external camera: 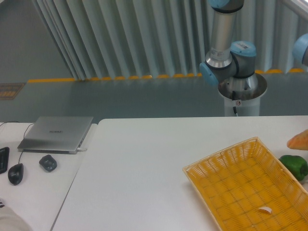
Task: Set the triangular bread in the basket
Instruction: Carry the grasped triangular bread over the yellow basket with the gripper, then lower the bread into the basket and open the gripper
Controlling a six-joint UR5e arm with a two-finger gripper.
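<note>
The yellow woven basket [226, 175] lies on the white table at the lower right, partly cut off by the frame. A golden-orange rounded piece, the triangular bread [299, 140], shows at the right edge just beyond the basket's far corner. Most of it is out of frame, and I cannot tell whether it rests on the table or is held. The arm's base and joints [230, 57] stand behind the table at the upper right. The gripper itself is out of view.
A green pepper [294, 166] lies beside the basket's right side. A small white scrap [265, 210] lies inside the basket. On the left desk are a closed laptop [57, 133], a dark mouse [15, 173] and a small dark object [47, 162].
</note>
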